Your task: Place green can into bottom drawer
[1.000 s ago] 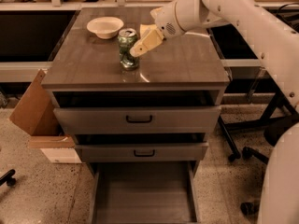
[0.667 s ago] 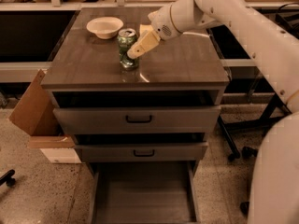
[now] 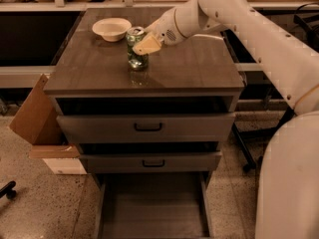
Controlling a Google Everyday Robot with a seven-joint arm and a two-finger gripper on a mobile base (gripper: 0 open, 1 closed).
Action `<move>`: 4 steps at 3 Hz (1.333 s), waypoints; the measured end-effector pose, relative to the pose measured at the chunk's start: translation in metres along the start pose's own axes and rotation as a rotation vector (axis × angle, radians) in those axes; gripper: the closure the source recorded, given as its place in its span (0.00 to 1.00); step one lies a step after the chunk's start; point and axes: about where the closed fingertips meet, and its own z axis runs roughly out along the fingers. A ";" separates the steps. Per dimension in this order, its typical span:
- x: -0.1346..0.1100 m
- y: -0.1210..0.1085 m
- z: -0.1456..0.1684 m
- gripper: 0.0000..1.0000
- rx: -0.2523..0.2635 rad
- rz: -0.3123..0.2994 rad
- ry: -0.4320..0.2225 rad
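The green can stands upright on the top of the grey cabinet, just in front of a white bowl. My gripper reaches in from the right at the can's upper half. One pale finger lies across the can's front and the other is hidden behind it; the gripper is still closing on the can. The bottom drawer is pulled out at floor level, and its flat floor shows nothing inside. The two upper drawers with black handles are slightly open.
A cardboard box leans against the cabinet's left side. My white arm and body fill the right side. A black chair base stands to the right of the cabinet, and shelving runs behind it.
My gripper has moved a little left, from beside the can to around its upper part. The can has shifted slightly back on the cabinet top.
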 end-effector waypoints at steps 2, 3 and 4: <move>-0.009 0.007 -0.005 1.00 -0.010 -0.014 -0.026; -0.017 0.008 -0.013 1.00 -0.011 -0.023 -0.051; -0.028 0.012 -0.024 1.00 -0.090 -0.061 -0.135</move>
